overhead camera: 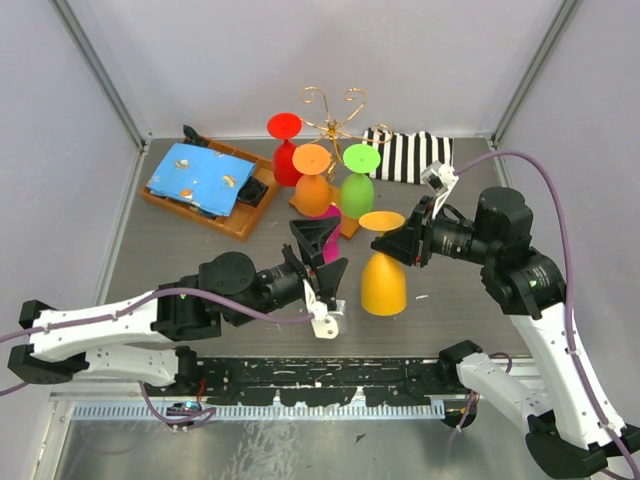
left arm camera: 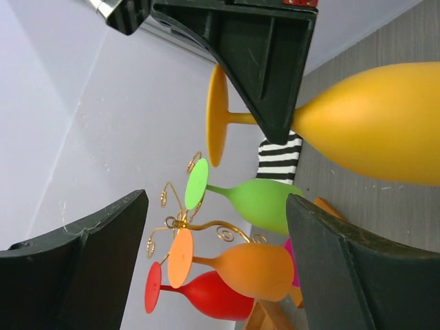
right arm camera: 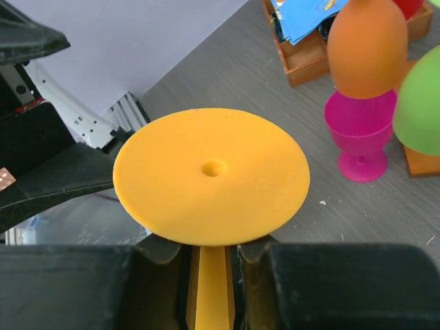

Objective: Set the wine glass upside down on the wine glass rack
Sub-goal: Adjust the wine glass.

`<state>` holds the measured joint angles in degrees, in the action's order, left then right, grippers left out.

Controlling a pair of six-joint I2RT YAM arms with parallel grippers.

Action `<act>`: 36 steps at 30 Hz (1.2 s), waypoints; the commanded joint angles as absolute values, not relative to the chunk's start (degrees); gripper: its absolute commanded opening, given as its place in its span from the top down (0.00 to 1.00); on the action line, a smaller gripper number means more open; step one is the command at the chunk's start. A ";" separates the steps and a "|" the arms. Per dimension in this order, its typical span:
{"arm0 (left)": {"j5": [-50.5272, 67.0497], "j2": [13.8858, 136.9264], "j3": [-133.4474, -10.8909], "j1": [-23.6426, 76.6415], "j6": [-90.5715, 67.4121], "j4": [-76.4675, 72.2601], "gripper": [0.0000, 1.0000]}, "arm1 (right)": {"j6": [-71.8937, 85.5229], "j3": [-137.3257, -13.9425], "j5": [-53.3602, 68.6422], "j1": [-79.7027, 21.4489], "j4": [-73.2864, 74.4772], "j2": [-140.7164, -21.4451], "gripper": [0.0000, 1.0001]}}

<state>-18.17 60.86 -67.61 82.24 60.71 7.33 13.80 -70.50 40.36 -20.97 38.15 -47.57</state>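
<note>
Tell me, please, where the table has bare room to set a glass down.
Bare table lies between the wooden tray and the left arm, and right of the yellow glass. Crowded around the wine glass rack.

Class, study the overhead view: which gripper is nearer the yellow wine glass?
Right. The right gripper clasps the yellow wine glass by its stem, just under the foot. The left gripper hangs open to the glass's left, apart from it.
</note>
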 commanded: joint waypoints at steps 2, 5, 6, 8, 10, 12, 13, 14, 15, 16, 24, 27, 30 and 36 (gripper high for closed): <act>-20.91 62.38 -68.97 83.68 64.78 2.12 0.17 | 11.03 -72.47 44.13 -23.15 37.37 -45.89 1.00; -21.36 63.40 -69.69 84.59 65.56 1.94 0.24 | 10.68 -71.88 46.20 -24.52 36.83 -45.15 1.00; -21.56 63.72 -69.94 84.96 65.75 1.93 0.26 | 10.64 -71.67 46.80 -24.73 36.56 -44.94 0.99; -21.41 64.40 -70.33 85.58 66.05 1.93 0.29 | 10.70 -71.26 47.78 -25.10 36.04 -44.54 1.00; -21.36 65.11 -70.55 86.26 66.37 1.93 0.30 | 10.68 -70.88 48.30 -25.33 35.63 -44.23 1.00; -21.29 65.70 -71.00 86.63 66.45 1.81 0.34 | 10.62 -70.56 48.85 -25.52 35.60 -44.12 1.00; -21.39 65.92 -71.20 86.72 66.59 1.84 0.35 | 10.44 -70.33 49.17 -25.79 35.60 -44.12 1.00; -21.42 66.18 -71.37 86.67 66.81 1.78 0.38 | 10.29 -70.05 49.57 -25.99 35.60 -43.97 1.00; -21.71 66.41 -71.52 86.80 66.92 1.53 0.41 | 10.10 -69.75 49.62 -26.14 35.60 -43.87 0.99; -21.94 66.51 -71.62 86.85 67.09 1.25 0.43 | 9.93 -69.46 49.60 -26.31 35.67 -43.65 0.99; -22.75 66.36 -71.51 87.06 67.39 0.38 0.61 | 7.66 -68.67 50.69 -28.21 36.71 -42.27 0.99; -22.86 66.21 -71.30 87.33 67.17 -0.03 0.70 | 7.49 -68.47 49.92 -28.39 36.78 -41.84 0.99; -22.86 66.18 -71.06 87.60 67.10 -0.85 0.80 | 7.65 -68.33 49.12 -28.39 36.61 -42.20 0.99; -25.18 67.28 -70.99 87.95 66.07 -4.30 1.00 | 7.31 -67.52 47.36 -28.42 34.73 -42.51 0.97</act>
